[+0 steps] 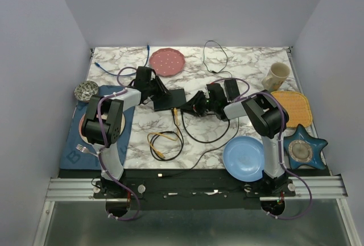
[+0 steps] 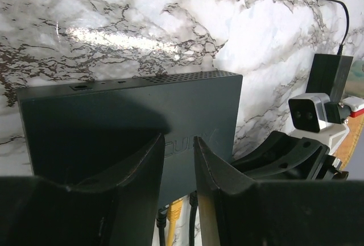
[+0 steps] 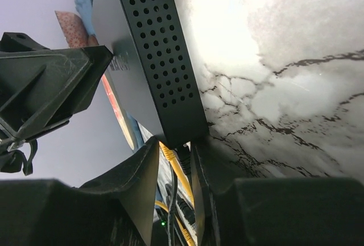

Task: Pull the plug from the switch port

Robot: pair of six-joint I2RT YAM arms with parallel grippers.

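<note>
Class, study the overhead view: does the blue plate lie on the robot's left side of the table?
No, the blue plate lies at the near right, close to the blue star-shaped dish.

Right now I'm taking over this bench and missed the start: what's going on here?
Both arms are working on the black switch. The left hand sits over its top, fingers apart. The right hand straddles a black plug in the switch's port. The plug is not out yet, and whether it is gripped is unclear.

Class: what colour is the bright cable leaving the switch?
Yellow. The cable shows best in the right wrist view, just below the switch.
</note>
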